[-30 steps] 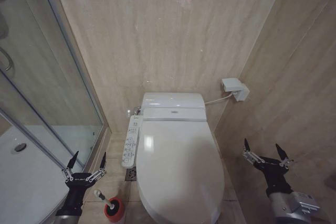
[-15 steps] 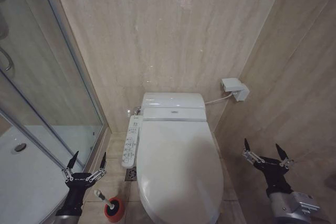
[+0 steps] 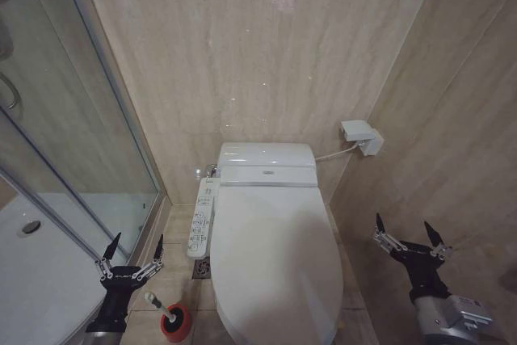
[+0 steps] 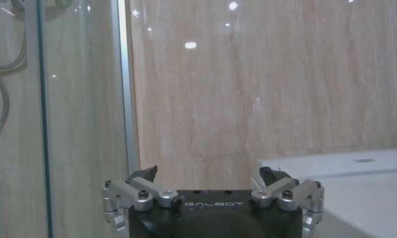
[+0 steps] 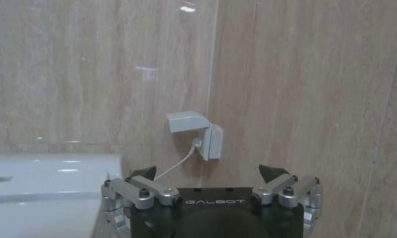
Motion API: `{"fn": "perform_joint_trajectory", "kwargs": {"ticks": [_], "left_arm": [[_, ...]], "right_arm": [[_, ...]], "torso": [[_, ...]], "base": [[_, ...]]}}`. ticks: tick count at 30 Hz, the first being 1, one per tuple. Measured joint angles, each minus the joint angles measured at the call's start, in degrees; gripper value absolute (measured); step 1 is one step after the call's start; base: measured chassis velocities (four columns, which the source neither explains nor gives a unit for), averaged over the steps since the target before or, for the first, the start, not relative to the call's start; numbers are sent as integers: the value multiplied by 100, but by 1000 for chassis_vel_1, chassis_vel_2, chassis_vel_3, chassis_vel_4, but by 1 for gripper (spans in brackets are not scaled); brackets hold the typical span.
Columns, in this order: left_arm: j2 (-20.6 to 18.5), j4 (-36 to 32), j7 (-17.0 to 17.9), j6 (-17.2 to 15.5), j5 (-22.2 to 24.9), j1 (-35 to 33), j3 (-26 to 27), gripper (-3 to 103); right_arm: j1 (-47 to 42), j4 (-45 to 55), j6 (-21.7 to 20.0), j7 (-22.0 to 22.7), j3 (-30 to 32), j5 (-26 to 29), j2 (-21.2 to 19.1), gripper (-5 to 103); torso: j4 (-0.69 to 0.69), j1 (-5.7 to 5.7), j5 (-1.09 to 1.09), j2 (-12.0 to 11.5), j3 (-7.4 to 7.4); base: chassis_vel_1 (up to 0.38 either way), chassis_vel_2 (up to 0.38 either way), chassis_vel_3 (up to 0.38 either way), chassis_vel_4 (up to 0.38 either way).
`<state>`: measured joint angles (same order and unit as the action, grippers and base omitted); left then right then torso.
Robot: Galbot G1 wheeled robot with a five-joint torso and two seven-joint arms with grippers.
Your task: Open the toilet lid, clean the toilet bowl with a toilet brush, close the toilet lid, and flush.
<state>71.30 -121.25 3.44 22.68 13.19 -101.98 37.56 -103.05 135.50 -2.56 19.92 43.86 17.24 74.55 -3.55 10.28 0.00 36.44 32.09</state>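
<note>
Toilet lid point(image 3: 275, 264) down; bowl hidden

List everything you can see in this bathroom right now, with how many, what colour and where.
lid: one, white, shut over the toilet, centre
tank cover: one, white, behind the lid at the wall
button panel: one, white, on the toilet's left side
brush: one, white handle, standing in the cup
cup: one, red, on the floor left of the toilet
socket box: one, white, on the right wall, cable running to the toilet
shower glass: one, clear, far left
shower tray: one, white, lower left
floor drain: one, grey, by the toilet's left side
left pincer: one, black, open, above the brush
right pincer: one, black, open, right of the toilet
</note>
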Motion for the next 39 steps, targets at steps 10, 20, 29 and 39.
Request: {"fn": "perform_joint_trajectory", "kwargs": {"ticks": [10, 20, 29, 39], "left_arm": [[0, 0, 0, 0, 0, 0, 0, 100], [0, 0, 0, 0, 0, 0, 0, 100], [0, 0, 0, 0, 0, 0, 0, 100], [0, 0, 0, 0, 0, 0, 0, 100]], "right_arm": [[0, 0, 0, 0, 0, -4, 0, 100], [0, 0, 0, 0, 0, -5, 0, 100], [0, 0, 0, 0, 0, -5, 0, 100], [0, 0, 0, 0, 0, -5, 0, 100]], "torso": [[0, 0, 0, 0, 0], [0, 0, 0, 0, 0], [0, 0, 0, 0, 0], [0, 0, 0, 0, 0]], "base": [[0, 0, 0, 0], [0, 0, 0, 0], [0, 0, 0, 0], [0, 0, 0, 0]]}}
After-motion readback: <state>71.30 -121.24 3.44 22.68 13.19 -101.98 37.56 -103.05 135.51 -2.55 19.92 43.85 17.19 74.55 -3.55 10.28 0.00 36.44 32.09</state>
